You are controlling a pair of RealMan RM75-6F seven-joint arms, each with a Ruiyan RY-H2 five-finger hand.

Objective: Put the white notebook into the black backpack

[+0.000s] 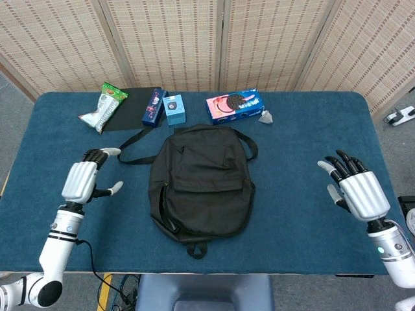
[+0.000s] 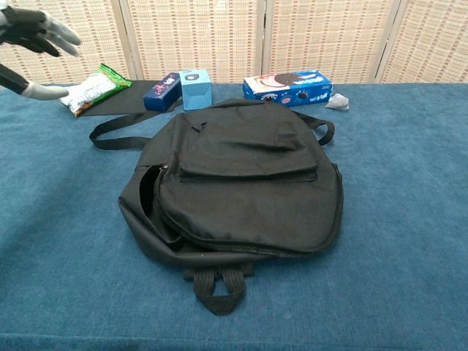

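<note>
1. Black backpack (image 1: 202,181) lay flat mid-table, flap down; white notebook hidden from sight.
2. Left hand (image 1: 83,179) and right hand (image 1: 358,190) hovered apart from it, fingers spread, holding nothing.

Black backpack (image 2: 241,183) lies flat on the blue bench (image 2: 395,241), flap down, side gap open at left. Left robot hand (image 2: 33,36) hovers at top-left corner, fingers spread, holding nothing. Snack bag (image 2: 91,88), boxes (image 2: 196,88) and cookie box (image 2: 287,85) behind

Head view looks down from above; chest view low, near; both share backpack (image 1: 201,181).
</note>
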